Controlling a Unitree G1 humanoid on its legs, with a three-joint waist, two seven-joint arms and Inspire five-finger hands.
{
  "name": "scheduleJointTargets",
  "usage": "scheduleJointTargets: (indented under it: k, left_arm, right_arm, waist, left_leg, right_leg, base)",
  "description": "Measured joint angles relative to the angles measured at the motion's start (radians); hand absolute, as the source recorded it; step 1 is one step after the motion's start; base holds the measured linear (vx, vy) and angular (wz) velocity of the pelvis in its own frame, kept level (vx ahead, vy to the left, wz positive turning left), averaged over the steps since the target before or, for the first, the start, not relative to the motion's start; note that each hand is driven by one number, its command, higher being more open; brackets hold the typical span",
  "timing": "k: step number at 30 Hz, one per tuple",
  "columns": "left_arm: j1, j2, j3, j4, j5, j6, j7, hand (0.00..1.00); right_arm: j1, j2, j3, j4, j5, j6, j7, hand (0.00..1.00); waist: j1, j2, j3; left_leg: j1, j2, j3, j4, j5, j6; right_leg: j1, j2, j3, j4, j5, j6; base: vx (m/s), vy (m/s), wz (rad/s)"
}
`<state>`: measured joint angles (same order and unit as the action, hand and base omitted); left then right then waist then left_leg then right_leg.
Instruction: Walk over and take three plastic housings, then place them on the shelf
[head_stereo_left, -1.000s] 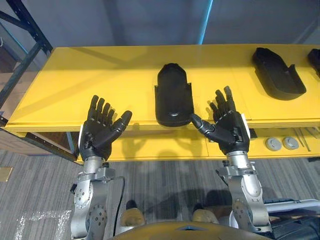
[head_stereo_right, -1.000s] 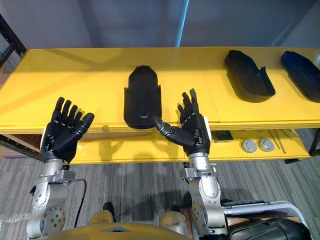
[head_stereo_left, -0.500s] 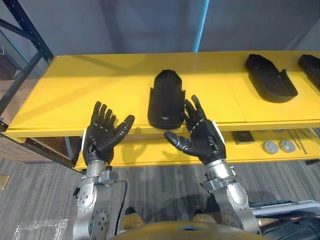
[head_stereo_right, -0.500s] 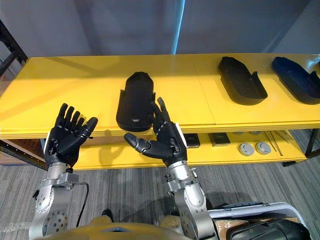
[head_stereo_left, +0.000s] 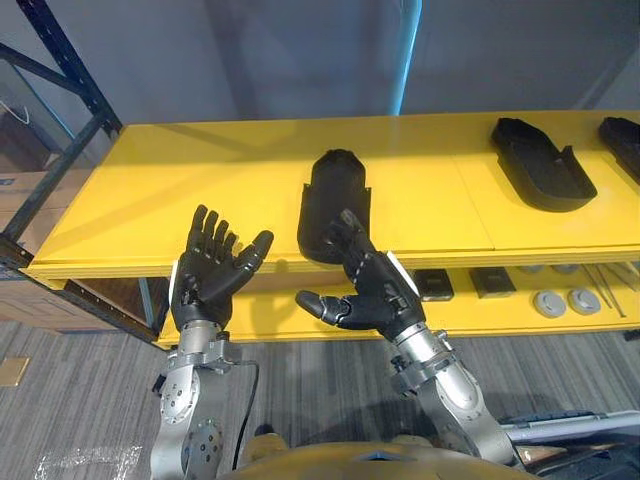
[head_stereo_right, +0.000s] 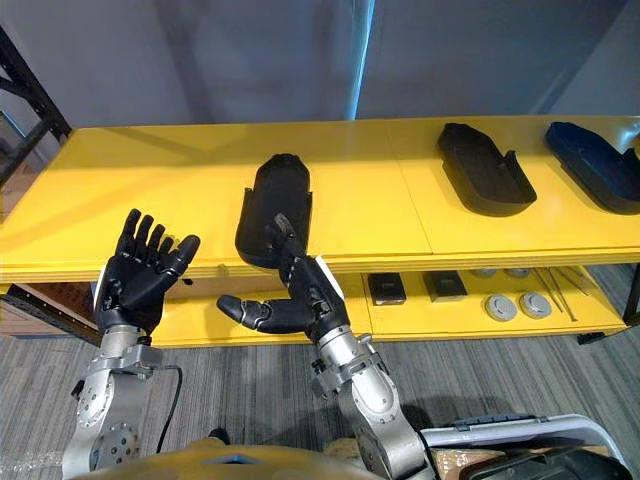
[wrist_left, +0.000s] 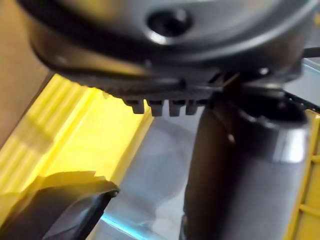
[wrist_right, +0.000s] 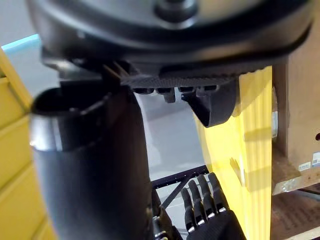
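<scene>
Three dark plastic housings lie on the yellow shelf top (head_stereo_left: 200, 190): one in the middle (head_stereo_left: 333, 205), one to the right (head_stereo_left: 543, 165), and a dark blue one at the far right (head_stereo_right: 592, 160). My right hand (head_stereo_left: 372, 290) is open, palm up, in front of the shelf's front edge. Its fingertips show against the near end of the middle housing; I cannot tell if they touch. My left hand (head_stereo_left: 208, 275) is open, palm up, left of that housing and holds nothing. The right wrist view shows the housing's end (wrist_right: 215, 105) past the fingers.
On a lower yellow shelf stand two small black boxes (head_stereo_left: 432, 284) and four grey discs (head_stereo_left: 548, 304). A dark steel rack frame (head_stereo_left: 60, 110) rises at the left. Grey carpet lies in front of the shelf.
My right hand has swung left, from the right side of the middle housing to in front of its near end. The camera has shifted slightly. The left hand has hardly moved.
</scene>
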<state>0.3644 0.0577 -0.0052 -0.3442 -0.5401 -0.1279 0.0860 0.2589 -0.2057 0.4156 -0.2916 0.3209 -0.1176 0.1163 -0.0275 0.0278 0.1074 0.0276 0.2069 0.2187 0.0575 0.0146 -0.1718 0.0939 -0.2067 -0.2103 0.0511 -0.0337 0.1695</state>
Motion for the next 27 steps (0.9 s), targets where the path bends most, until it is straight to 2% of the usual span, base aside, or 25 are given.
scheduleJointTargets:
  k: [7,14,16,18,22,27]
  left_arm:
    - [0.01,0.0,-0.006,0.04,0.0,0.021,0.004,1.0]
    - [0.038,0.0,-0.028,0.041,0.0,0.022,0.015,1.0]
    - [0.037,0.0,-0.026,0.041,0.0,0.022,0.015,1.0]
    - [0.037,0.0,-0.025,0.041,0.0,0.022,0.015,1.0]
    - [0.029,0.0,-0.019,0.041,-0.001,0.022,0.015,1.0]
    - [0.03,0.0,0.008,0.041,-0.002,0.022,0.014,1.0]
  right_arm:
    - [-0.087,0.012,0.039,0.09,0.0,0.008,-0.069,1.0]
    - [-0.181,0.041,0.031,0.22,-0.003,-0.048,-0.174,1.0]
    - [-0.213,0.045,0.018,0.245,-0.033,-0.051,-0.2,1.0]
    - [-0.254,0.046,0.007,0.271,-0.055,-0.051,-0.216,1.0]
    - [-0.372,0.046,-0.082,0.316,-0.121,-0.048,-0.26,1.0]
    - [-0.413,0.043,-0.179,0.322,-0.157,-0.042,-0.294,1.0]
  waist:
    - [0.01,0.001,-0.002]
    - [0.031,0.003,0.001]
    - [0.05,0.004,0.007]
    - [0.053,0.004,0.016]
    - [0.06,0.007,0.077]
    - [0.086,0.003,0.107]
  left_leg:
    - [0.02,-0.006,-0.008,-0.031,0.02,0.001]
    - [0.017,-0.011,-0.032,-0.063,0.049,0.001]
    - [0.015,-0.011,-0.034,-0.063,0.051,0.002]
    - [0.01,-0.012,-0.043,-0.063,0.053,0.003]
    - [-0.021,-0.016,-0.077,-0.06,0.068,0.004]
    - [-0.025,-0.018,-0.088,-0.06,0.07,0.004]
  right_leg:
    - [0.013,-0.001,-0.008,-0.002,0.005,-0.001]
    - [0.013,-0.001,-0.037,-0.002,0.005,-0.002]
    - [0.013,-0.001,-0.038,-0.002,0.006,-0.002]
    - [0.013,-0.002,-0.046,-0.001,0.006,-0.002]
    - [0.009,-0.002,-0.08,0.0,0.008,-0.004]
    - [0.014,-0.002,-0.09,0.001,0.009,-0.004]
  base:
    - [-0.03,0.001,0.03]
    - [-0.02,-0.006,0.1]
    - [-0.01,-0.002,0.06]
    - [-0.02,-0.003,0.12]
    - [-0.04,-0.002,0.22]
    - [0.01,-0.004,0.08]
